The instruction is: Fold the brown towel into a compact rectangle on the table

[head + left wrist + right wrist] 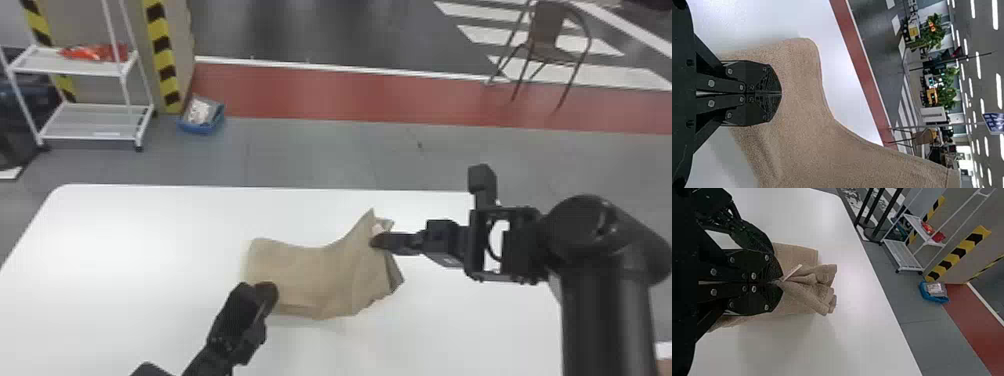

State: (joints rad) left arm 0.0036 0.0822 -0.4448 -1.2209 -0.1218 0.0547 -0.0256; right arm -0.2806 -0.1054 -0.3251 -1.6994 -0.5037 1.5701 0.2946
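Brown towel (310,270) on the table (125,240), spanning between left pincer (270,291) and right pincer (378,242).
Right pincer: clamped on bunched towel cloth, white tag (792,272) just beside its fingertips. Left pincer: fingers closed together at the towel's near left part; whether they pinch cloth cannot be determined.

A white table (125,240) with rounded corners bears the brown towel (305,272), creased and unevenly folded.
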